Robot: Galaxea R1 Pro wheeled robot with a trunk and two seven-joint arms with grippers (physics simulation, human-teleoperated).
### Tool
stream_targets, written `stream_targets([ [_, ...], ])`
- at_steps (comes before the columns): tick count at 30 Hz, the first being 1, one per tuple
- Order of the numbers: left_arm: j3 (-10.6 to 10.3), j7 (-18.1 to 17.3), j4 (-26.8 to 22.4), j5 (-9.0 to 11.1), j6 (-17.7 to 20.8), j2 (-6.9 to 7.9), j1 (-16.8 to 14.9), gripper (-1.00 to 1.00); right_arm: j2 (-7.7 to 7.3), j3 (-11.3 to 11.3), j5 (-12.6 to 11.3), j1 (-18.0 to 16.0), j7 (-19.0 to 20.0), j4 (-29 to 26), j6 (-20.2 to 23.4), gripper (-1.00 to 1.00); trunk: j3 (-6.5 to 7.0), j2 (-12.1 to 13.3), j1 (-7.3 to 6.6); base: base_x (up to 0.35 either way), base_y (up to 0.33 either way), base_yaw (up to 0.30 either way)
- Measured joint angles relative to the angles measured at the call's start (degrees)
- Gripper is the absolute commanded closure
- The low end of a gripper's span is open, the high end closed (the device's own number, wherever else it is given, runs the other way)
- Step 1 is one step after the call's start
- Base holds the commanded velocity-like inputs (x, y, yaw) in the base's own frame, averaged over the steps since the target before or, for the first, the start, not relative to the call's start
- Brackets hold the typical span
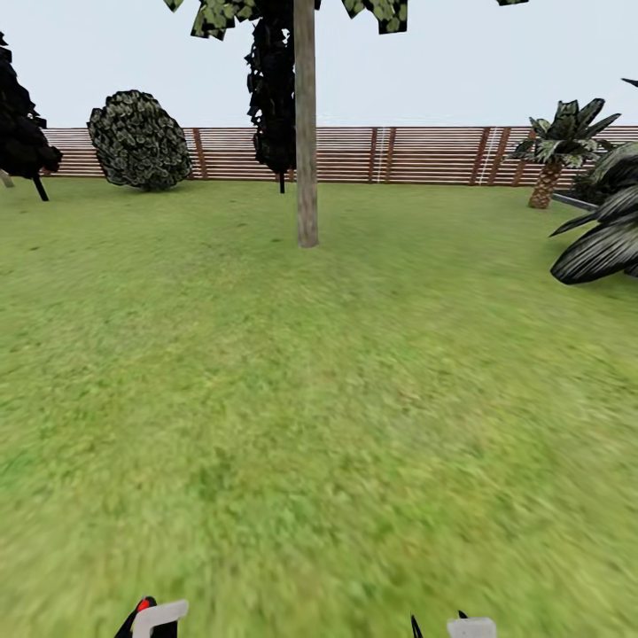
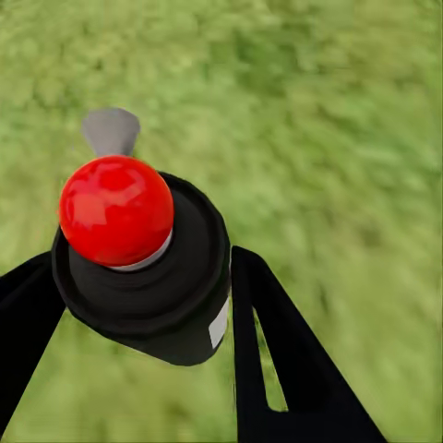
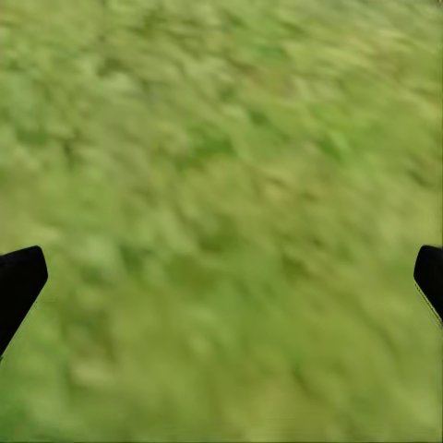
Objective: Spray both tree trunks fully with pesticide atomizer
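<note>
on the lawn (image 1: pixel 319 425), mid-garden: pesticide atomizer (image 2: pixel 148 268) clamped between left gripper (image 2: pixel 138 305) fingers, red top up. right gripper (image 3: pixel 221 277) spread wide, empty. tree trunk (image 1: pixel 306 124) ahead, well apart, looks unsprayed. pickup done; approach and spraying of both trees remain.

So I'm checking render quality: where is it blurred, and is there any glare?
Head view: near lawn smeared, tree trunk and fence sharper. Left wrist view: soft highlights on the pesticide atomizer, grass blurred. Right wrist view: grass blurred throughout.
</note>
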Motion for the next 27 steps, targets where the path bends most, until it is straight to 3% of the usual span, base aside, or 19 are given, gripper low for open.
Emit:
stream_targets([
  [27, 0.0, 0.0, 0.0, 0.0, 0.0, 0.0, 0.0, 1.0, 0.0, 0.0, 0.0, 0.0, 0.0, 0.0, 0.0, -1.0, 0.0, 0.0, 0.0, 0.338, 0.0, 0.0],
])
